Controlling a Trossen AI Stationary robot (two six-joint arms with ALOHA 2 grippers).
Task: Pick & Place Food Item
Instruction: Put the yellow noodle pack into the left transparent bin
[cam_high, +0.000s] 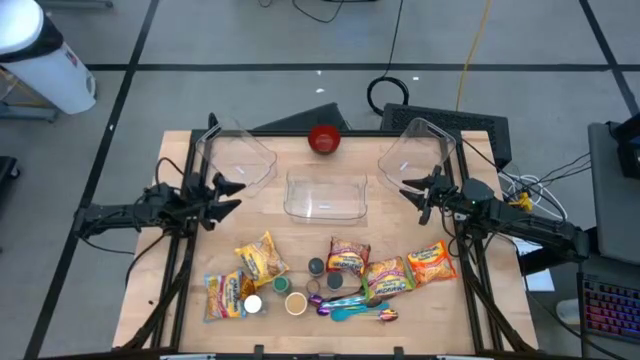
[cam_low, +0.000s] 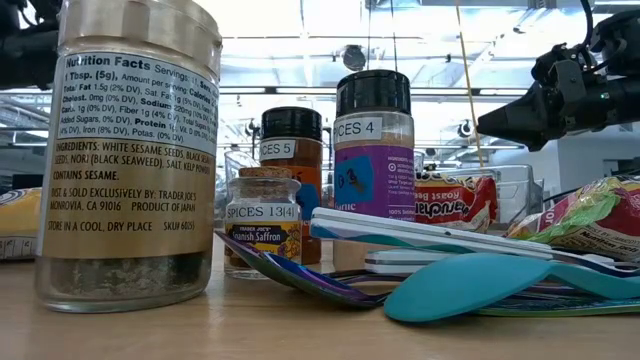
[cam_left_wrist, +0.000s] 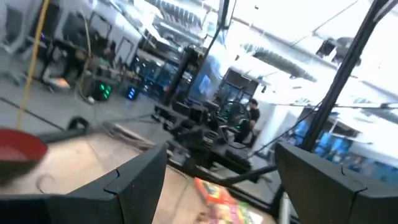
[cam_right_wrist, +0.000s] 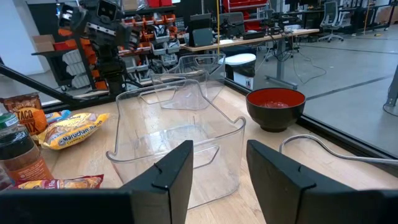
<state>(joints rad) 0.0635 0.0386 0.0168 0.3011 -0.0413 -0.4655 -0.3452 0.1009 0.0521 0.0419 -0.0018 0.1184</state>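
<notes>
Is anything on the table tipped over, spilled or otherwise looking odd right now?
Two clear bins and at the back corners sit tilted, unlike the flat one in the middle. Nothing looks spilled; packets and jars just lie scattered along the front.

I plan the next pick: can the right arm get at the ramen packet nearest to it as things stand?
Probably yes. The right gripper hangs open and empty above the table, and the ramen packet lies flat and uncovered on its side, only touching a neighbouring packet.
</notes>
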